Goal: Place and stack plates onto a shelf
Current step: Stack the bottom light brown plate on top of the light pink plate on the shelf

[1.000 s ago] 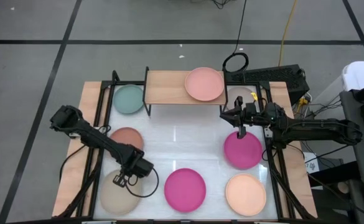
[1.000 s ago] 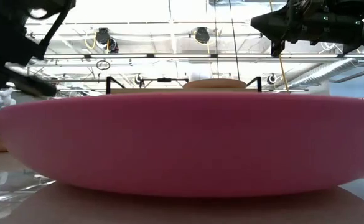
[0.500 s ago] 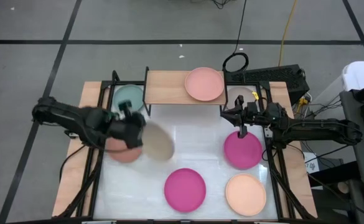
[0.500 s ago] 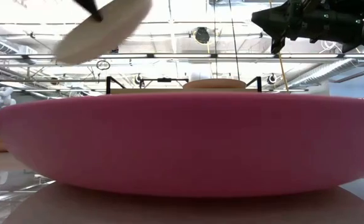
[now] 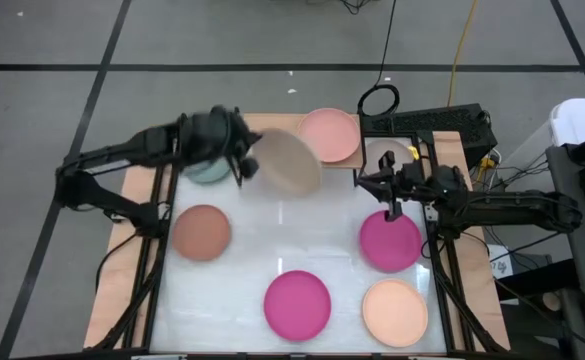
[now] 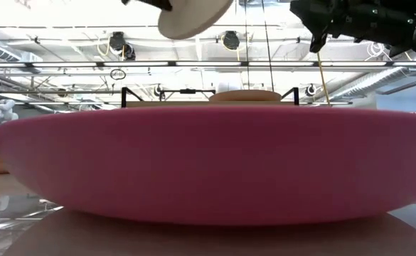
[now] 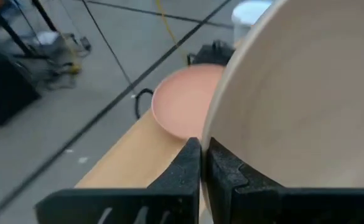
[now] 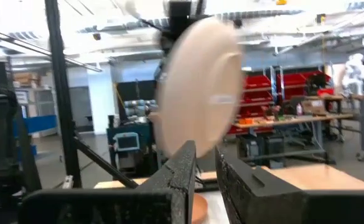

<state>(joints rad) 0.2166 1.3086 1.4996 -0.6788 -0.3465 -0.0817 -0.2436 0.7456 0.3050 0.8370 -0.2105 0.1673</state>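
Left hand (image 5: 240, 160) is clamped on the rim of the beige plate (image 5: 287, 163), holding it in the air over the shelf (image 5: 262, 150), tilted rather than flat. In the left wrist view the fingers (image 7: 188, 163) pinch the plate edge with the plate wall standing up beside them. An edge grip looks like the only way to lift a flat plate off the bench, hence the tilt.

The shelf sits along the far edge of the bench (image 5: 282, 240). The pink plate (image 5: 329, 135) already lies on the shelf's right end; the left end is bare wood. The beige plate hangs about mid-shelf, overlapping the pink plate's near-left rim as seen from above, not touching it as far as I can tell.

My read: this is the carry-to-shelf step, with placement not yet done. The plate needs levelling before release, or it may slide or clip the pink one.

Right hand (image 5: 389, 190) hovers above the far rim of the magenta plate (image 5: 390, 240) near the bench's right edge, fingers narrow and holding nothing. It looks parked clear of the left arm's path.

Still on the bench:
- the teal plate (image 5: 208, 168), far-left, beside the shelf's left legs, partly hidden by the left arm
- the terracotta plate (image 5: 202, 232), left side
- a second magenta plate (image 5: 297, 304), near edge, centre
- the peach plate (image 5: 394, 311), near-right corner
- the grey plate, far-right, beside the shelf's right legs

So roughly one plate is placed, one is in transit and six are left.
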